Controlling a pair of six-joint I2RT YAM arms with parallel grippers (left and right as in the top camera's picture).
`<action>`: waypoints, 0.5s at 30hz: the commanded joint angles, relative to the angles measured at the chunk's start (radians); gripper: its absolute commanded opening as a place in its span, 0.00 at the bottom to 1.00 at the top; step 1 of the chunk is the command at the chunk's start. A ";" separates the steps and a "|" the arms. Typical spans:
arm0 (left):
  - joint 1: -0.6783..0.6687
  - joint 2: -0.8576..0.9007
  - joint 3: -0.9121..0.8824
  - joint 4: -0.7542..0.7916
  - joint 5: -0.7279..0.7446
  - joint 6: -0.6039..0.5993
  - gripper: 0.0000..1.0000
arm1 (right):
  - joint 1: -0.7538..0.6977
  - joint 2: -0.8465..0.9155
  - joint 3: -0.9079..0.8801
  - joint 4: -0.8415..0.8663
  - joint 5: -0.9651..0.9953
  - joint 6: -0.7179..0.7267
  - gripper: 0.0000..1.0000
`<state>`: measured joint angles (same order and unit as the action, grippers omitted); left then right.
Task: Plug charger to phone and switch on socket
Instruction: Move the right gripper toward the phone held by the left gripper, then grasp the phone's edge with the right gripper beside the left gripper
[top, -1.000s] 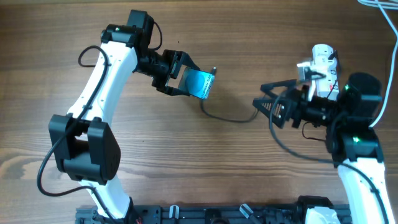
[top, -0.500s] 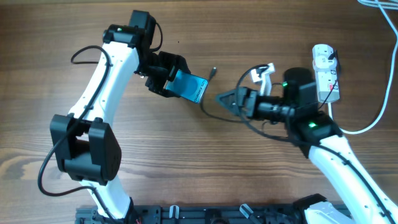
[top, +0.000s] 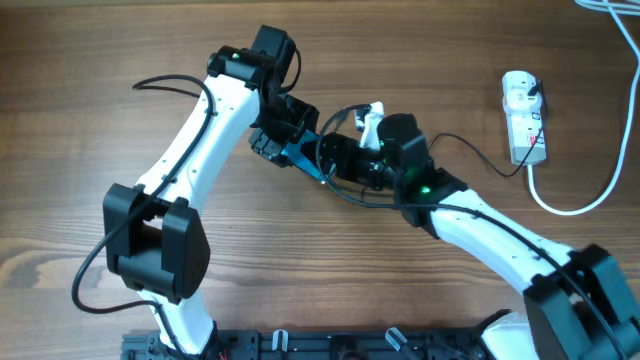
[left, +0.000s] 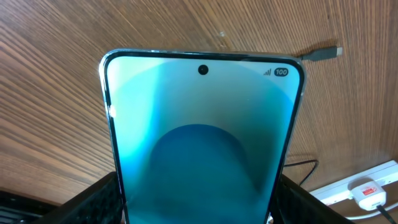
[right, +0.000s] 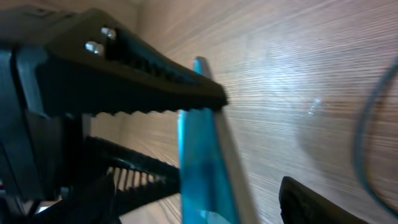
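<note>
left gripper (top: 283, 140): holds the phone (left: 202, 124) by its sides | right gripper (right: 254, 142): wide, empty | phone: likely slippery, breaks easy | charger (left: 322, 54): thin, bendy, light; best grabbed just behind its tip

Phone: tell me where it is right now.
In the overhead view the phone is near mid-frame, held in the left gripper, with the right gripper close beside it.

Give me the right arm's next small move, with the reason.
Probably shut the right gripper on the phone: its open jaws straddle the phone's edge, the left gripper covers the phone's lower end, and the charger tip lies loose on the table, so a regrip seems needed first.
</note>
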<state>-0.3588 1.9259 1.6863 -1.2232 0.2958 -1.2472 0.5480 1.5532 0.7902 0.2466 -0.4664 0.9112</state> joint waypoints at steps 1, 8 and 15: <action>-0.007 -0.030 0.023 -0.001 -0.009 -0.019 0.04 | 0.018 0.043 0.017 0.037 0.045 0.085 0.82; -0.008 -0.030 0.023 -0.001 -0.008 -0.019 0.04 | 0.018 0.078 0.017 0.051 0.046 0.112 0.64; -0.008 -0.030 0.023 -0.001 -0.008 -0.019 0.04 | 0.022 0.078 0.017 0.060 0.039 0.130 0.43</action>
<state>-0.3603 1.9255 1.6863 -1.2240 0.2955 -1.2480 0.5625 1.6161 0.7902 0.2951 -0.4366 1.0256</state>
